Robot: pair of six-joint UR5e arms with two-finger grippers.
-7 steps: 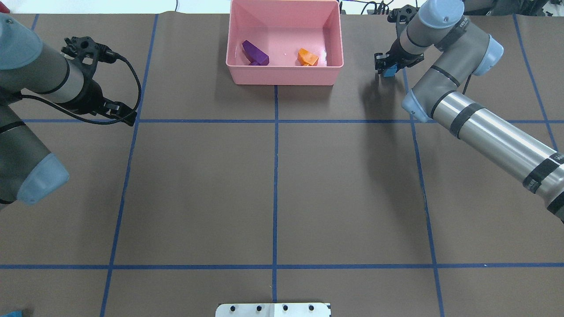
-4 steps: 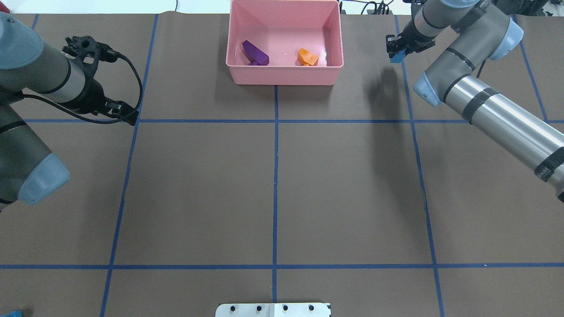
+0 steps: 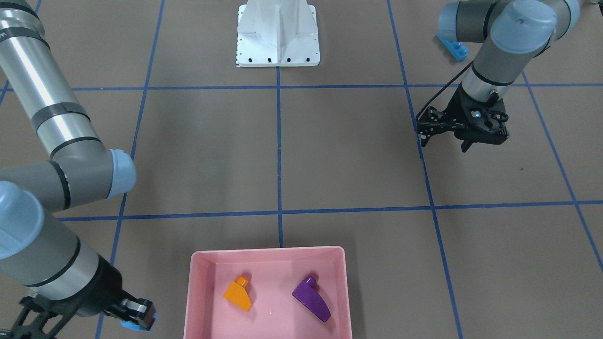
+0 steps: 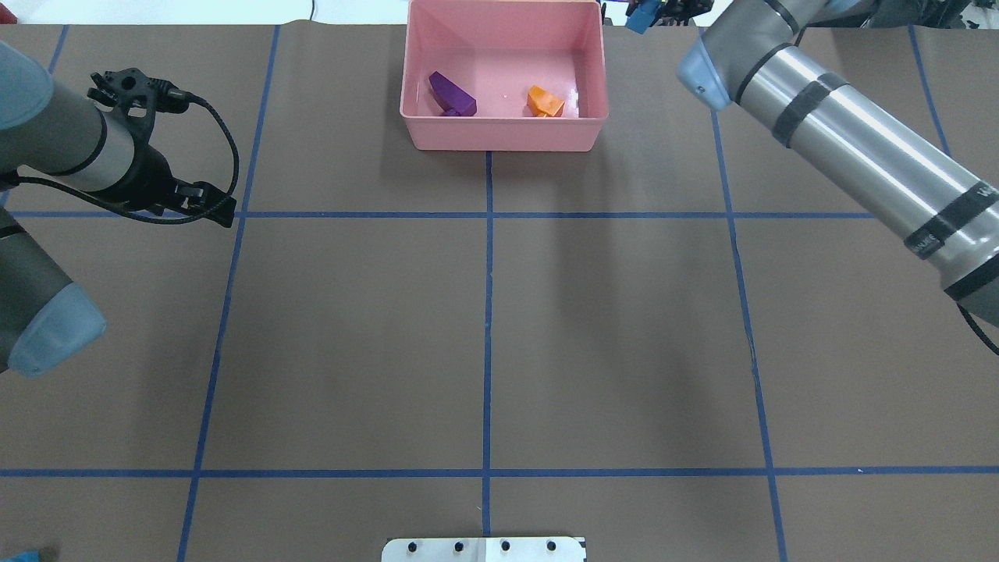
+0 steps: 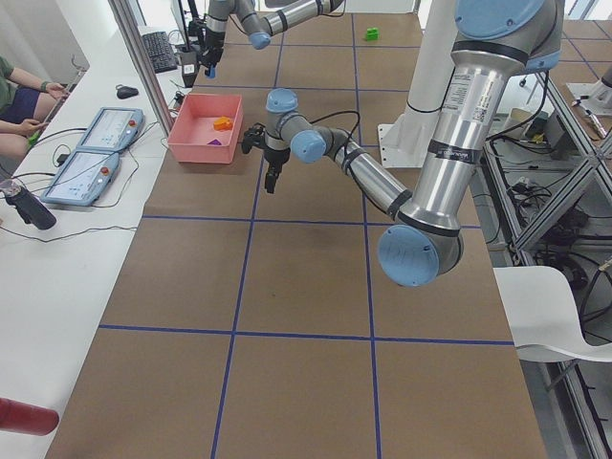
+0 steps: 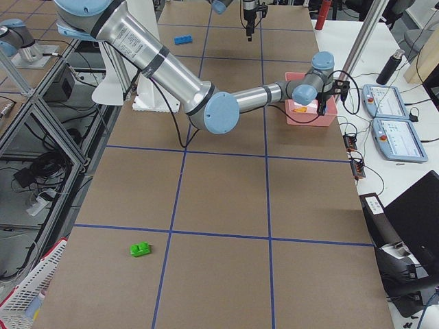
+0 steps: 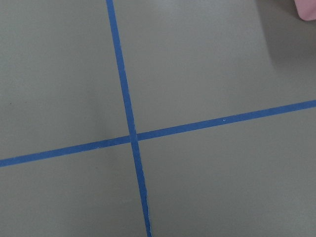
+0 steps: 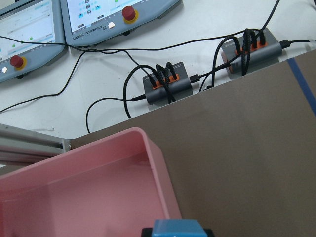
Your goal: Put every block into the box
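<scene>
Blue cube [image 8: 177, 229] neared box [image 8: 159, 165] and "UNIVERSAL ROBOTS" pendant [image 8: 106, 19].

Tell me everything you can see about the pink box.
The pink box is a rectangular tray of glossy plastic with rounded corners, open-topped, flat on the brown table at its far edge. Inside lie an orange block and a purple block, apart. The right gripper holds a small blue block alongside.

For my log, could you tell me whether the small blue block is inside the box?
Out: the right gripper holds the small blue block beside the box, outside its wall.
</scene>
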